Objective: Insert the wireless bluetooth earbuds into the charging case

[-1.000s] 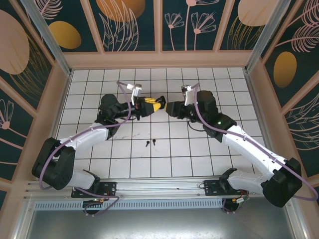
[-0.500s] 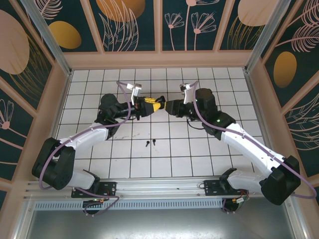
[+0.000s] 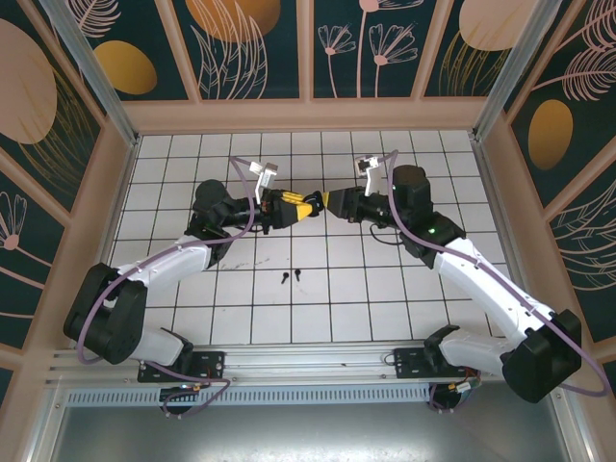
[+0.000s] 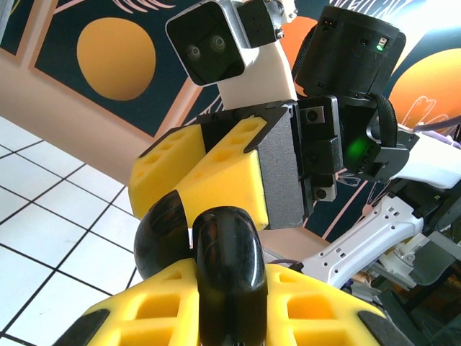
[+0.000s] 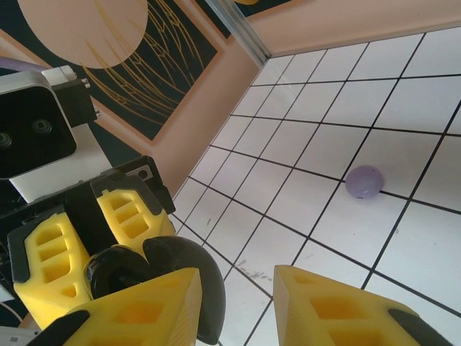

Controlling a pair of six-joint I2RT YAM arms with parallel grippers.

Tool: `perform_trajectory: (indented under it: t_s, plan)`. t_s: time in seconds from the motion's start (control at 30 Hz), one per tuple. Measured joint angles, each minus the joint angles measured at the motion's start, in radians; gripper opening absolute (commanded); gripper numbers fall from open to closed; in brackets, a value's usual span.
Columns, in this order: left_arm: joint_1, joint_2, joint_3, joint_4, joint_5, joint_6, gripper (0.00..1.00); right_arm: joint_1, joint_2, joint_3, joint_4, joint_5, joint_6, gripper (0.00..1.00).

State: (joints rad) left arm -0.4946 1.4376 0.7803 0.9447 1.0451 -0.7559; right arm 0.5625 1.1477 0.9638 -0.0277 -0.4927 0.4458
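The charging case (image 4: 229, 267) is glossy black, and my left gripper (image 4: 230, 295) is shut on it, holding it off the table with its rounded lid (image 4: 162, 238) swung open to the left. My right gripper (image 5: 238, 303) faces it tip to tip, jaws open, with the lid's edge (image 5: 194, 288) just beside its left finger. In the top view the left gripper (image 3: 303, 206) and right gripper (image 3: 329, 204) meet over the table's middle. Two black earbuds (image 3: 292, 277) lie on the tiles below them. A small lilac round spot shows against the tiles.
White gridded tiles (image 3: 366, 308) cover the floor inside patterned walls (image 3: 308, 58). The left arm (image 3: 164, 265) and right arm (image 3: 481, 279) stretch in from the near edge. A metal post (image 5: 241, 29) stands in the corner.
My right gripper has swung in toward the held case and its jaws have narrowed. The left gripper and case have stayed put.
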Motion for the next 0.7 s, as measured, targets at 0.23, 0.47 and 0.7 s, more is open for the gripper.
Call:
perform_trajectory:
  t_s: [0.23, 0.47, 0.7]
  plan:
    - [0.0, 0.003, 0.002, 0.001, 0.009, -0.009, 0.0, -0.006, -0.002, -0.017, 0.013, -0.021, 0.0, 0.34]
    - [-0.003, 0.019, 0.019, 0.002, 0.021, -0.01, 0.0, -0.003, -0.023, -0.053, 0.024, -0.043, 0.0, 0.35]
    - [-0.008, 0.026, 0.035, 0.002, 0.021, -0.01, 0.0, 0.002, -0.024, -0.068, 0.029, -0.058, 0.001, 0.36]
